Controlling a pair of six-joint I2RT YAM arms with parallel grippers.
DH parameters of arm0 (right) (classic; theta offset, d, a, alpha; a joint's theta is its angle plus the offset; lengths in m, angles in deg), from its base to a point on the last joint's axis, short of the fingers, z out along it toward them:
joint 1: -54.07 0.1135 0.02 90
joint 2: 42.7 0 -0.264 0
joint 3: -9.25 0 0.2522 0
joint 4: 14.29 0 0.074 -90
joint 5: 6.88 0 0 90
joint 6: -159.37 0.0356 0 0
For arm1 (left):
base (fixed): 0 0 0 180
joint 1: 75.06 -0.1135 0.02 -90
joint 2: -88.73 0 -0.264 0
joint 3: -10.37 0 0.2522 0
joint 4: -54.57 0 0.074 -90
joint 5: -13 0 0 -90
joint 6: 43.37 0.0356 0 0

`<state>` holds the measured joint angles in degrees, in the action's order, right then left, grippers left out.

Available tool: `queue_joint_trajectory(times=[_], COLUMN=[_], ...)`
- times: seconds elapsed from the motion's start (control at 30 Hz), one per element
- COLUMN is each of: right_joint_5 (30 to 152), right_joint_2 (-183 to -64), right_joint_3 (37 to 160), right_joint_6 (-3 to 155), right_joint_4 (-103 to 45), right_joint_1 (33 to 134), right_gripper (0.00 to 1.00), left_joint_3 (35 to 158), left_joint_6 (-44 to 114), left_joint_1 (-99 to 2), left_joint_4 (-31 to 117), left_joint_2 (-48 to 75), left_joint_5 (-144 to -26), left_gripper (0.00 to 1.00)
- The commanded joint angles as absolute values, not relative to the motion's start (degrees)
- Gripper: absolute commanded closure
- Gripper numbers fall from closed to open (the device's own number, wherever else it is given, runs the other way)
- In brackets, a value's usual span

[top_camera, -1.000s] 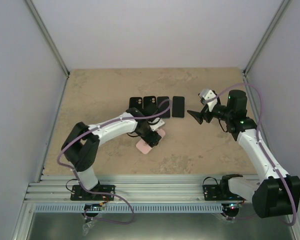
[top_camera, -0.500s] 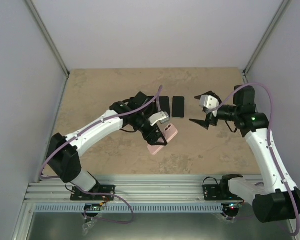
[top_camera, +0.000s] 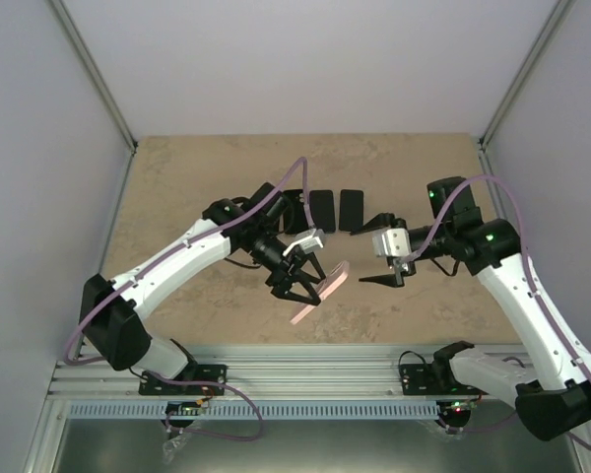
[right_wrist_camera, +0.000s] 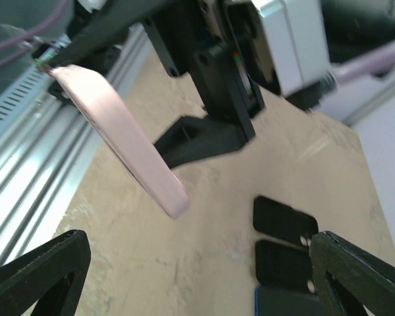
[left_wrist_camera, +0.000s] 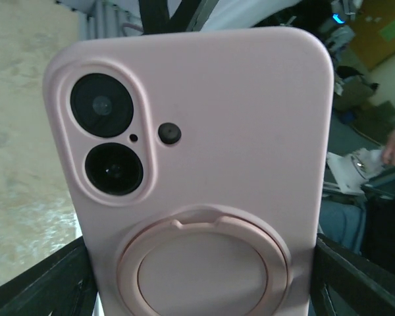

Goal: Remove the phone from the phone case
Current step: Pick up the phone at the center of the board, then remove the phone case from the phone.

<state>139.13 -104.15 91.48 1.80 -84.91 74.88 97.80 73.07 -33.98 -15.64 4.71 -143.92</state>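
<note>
Our left gripper (top_camera: 303, 286) pinches the pink phone case (top_camera: 333, 276) by its long edges, one finger on each side. In the left wrist view the case back faces the camera. The phone (left_wrist_camera: 103, 105) sits inside it, its two lenses showing through the cut-out, and a round ring (left_wrist_camera: 204, 263) lies flat below them. The case hangs above the counter (top_camera: 197, 177), near the middle. It is tilted so that from above we see it almost edge-on.

Half a second ago its back showed broadly to the top camera and it was a little farther from the arm bases. A second ago it was already in this gripper, low over the counter.

Our right gripper (top_camera: 372, 251) is spread wide and grips nothing. It is just to the right of the case and apart from it. It has moved left and nearer since the earlier frame, when it hovered farther right.

Beyond both, flat dark slabs (top_camera: 351, 209) lie in a row on the far middle of the counter, partly hidden by the left arm.
</note>
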Motion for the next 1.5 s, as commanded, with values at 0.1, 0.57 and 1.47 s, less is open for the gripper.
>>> queue_joint_trajectory(times=[0.1,0.57,1.47], right_joint_5=[137.4,142.5,141.7], right_joint_2=[-104.1,-108.3,-108.2], right_joint_3=[93.2,96.0,93.4], right_joint_6=[6.8,12.5,19.3], right_joint_4=[-84.0,-84.3,-81.4], right_joint_1=[84.4,91.2,95.1], right_gripper=[0.14,0.45,0.99], left_joint_3=[103.6,105.4,103.8], left_joint_6=[92.3,99.8,93.7], left_joint_1=[-34.3,-34.3,-34.5], left_joint_4=[-31.7,-38.3,-32.4], left_joint_2=[2.0,-0.2,2.1], left_joint_5=[-156.2,-157.8,-156.1], left_gripper=[0.56,0.59,0.27])
